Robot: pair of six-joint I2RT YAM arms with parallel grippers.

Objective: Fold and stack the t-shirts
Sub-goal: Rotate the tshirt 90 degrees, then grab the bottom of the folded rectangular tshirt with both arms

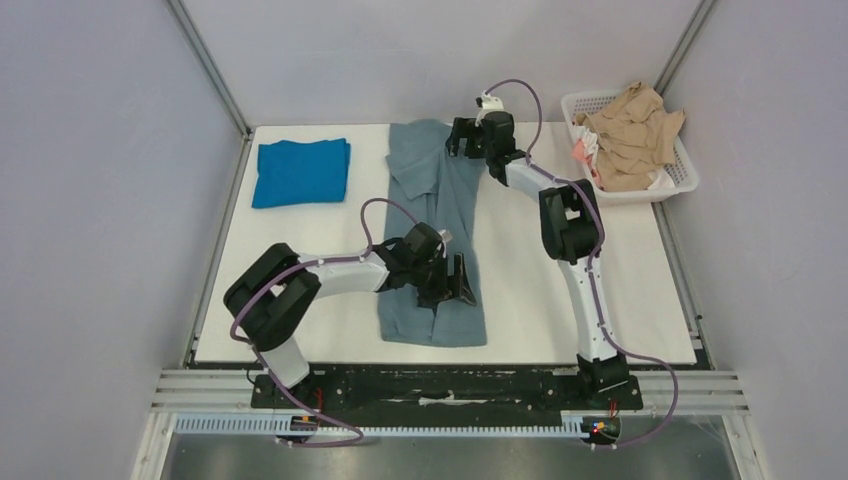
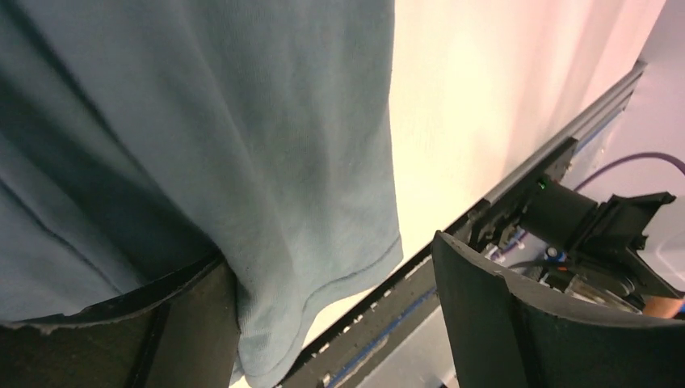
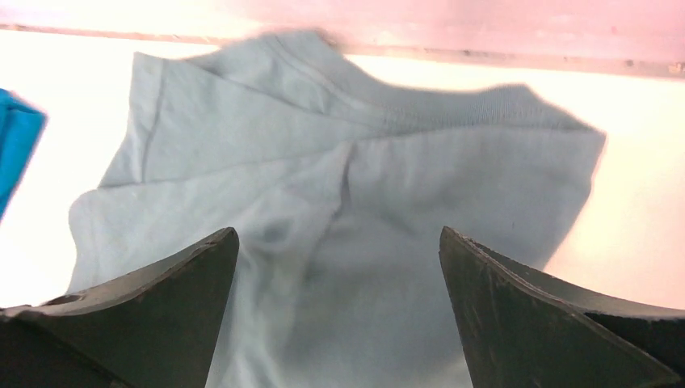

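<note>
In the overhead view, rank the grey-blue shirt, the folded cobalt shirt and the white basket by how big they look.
Largest: grey-blue shirt
Next: white basket, somewhat smaller
Smallest: folded cobalt shirt

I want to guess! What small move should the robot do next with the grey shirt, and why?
Probably lower the right gripper and close its open fingers on the collar end of the grey-blue shirt, to fold it toward the hem. The shirt lies in a long strip, the left gripper is open near the hem, and the cobalt blue shirt is folded.
</note>
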